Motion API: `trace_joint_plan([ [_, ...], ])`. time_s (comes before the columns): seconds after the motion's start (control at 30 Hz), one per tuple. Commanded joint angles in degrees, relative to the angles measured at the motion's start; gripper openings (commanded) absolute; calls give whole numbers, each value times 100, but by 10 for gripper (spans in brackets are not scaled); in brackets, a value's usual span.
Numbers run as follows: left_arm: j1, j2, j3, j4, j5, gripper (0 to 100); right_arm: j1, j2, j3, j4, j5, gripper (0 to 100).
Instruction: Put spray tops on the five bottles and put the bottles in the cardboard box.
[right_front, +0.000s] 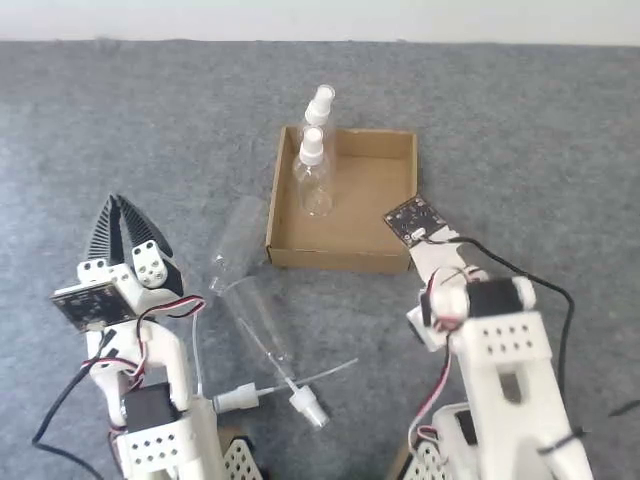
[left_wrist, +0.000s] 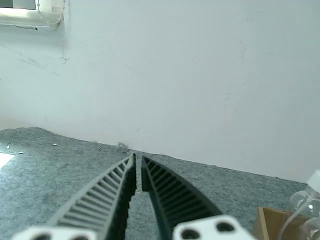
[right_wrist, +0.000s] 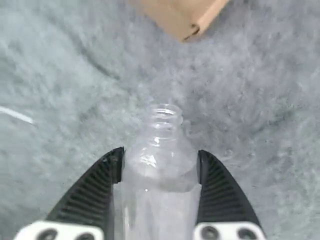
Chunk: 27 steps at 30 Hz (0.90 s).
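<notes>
The right claw is pinching an open bottle around its body. The neck is left free and points away, probably so a spray top can be pushed on without the fingers in the way. It hangs over the table, near a corner of the cardboard box. The left claw is pressed together on nothing, raised and aimed at the wall, seemingly parked clear. One topped bottle is in the box. Another topped bottle is just behind that one, also inside. Two more open bottles, one just beside the box and one nearer the arms, lie on the table. Two loose spray tops lie closest to the arms, likely for easy pickup.
</notes>
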Motion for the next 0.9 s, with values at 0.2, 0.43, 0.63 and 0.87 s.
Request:
trace_joint_plan([
  [0.2,-9,-114,-48,18,-44,16,-1015,-2009,-308,400,-1433,48],
  [0.43,-18,-114,-48,18,-44,16,-1033,-2589,-299,-224,-1916,48],
  [0.63,-18,-114,-48,18,-44,16,-1402,-2677,-290,-444,-2084,48],
  [0.87,-18,-114,-48,18,-44,16,-1516,-2686,-149,-664,-3015,48],
])
